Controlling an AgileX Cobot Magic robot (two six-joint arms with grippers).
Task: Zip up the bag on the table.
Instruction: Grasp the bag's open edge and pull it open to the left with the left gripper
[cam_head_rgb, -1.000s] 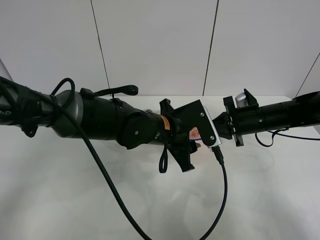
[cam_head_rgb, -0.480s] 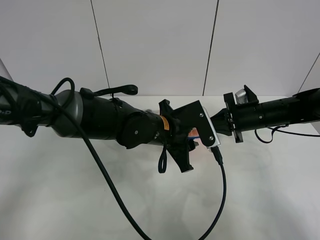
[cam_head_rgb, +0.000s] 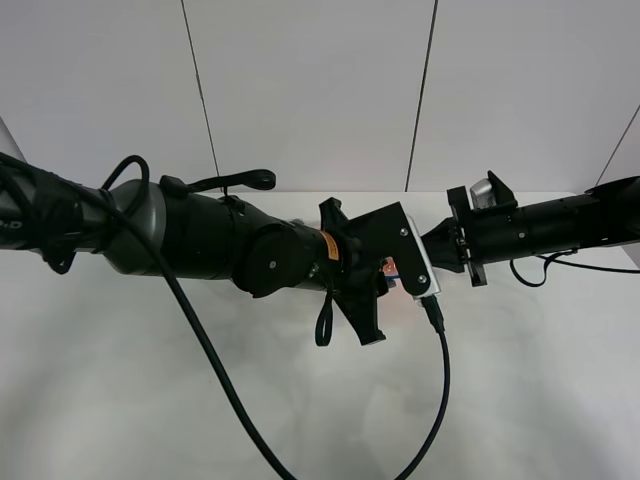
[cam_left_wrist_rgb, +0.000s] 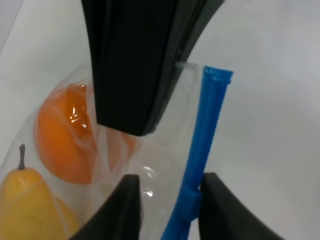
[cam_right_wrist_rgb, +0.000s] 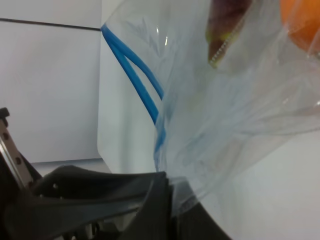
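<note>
Two sets at work: right fingers (cam_right_wrist_rgb: 125, 200) clench the film of the bag (cam_head_rgb: 388, 268), above the desk (cam_head_rgb: 150, 400) between the arms; left fingers (cam_left_wrist_rgb: 122, 207) straddle its blue zipper strip (cam_left_wrist_rgb: 207, 125), a gap showing, unsqueezed. Thin, floppy, slippery plastic, best gripped on that stiffer strip, I reckon.
</note>
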